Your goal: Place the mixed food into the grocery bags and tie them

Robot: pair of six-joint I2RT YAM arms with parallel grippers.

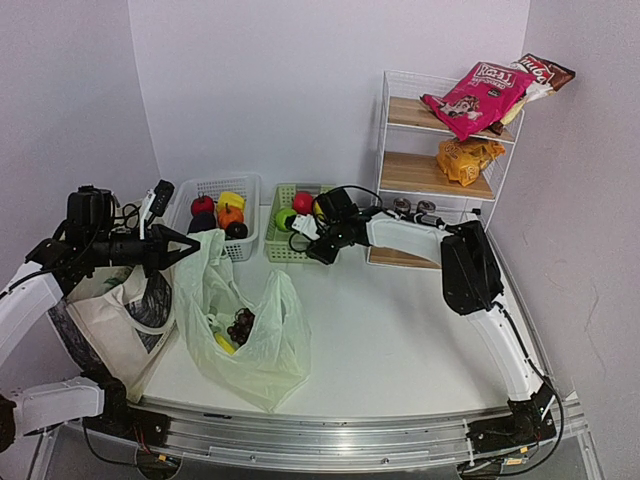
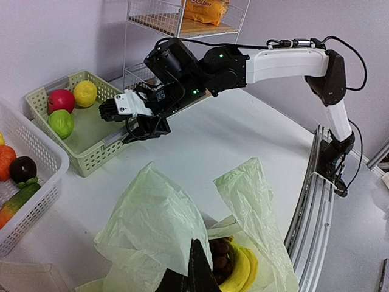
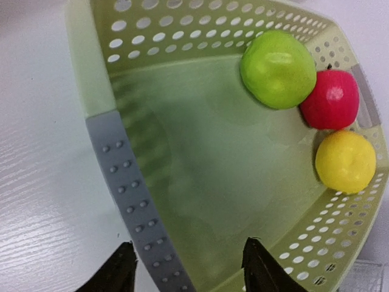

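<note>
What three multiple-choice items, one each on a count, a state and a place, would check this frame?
1. How many fruits lie in the green basket? A) two B) three C) five
2. The right pincer is: A) open and empty B) shut on a fruit C) shut on the basket's rim
3. The bananas lie: A) in the green basket B) in the right pincer C) in the plastic bag

Key: 1 B, a green fruit, a red fruit and a yellow fruit sit there. 2 A, its fingers stand apart above the basket, gripping nothing. 3 C, they show in the bag's open mouth beside the grapes.
</note>
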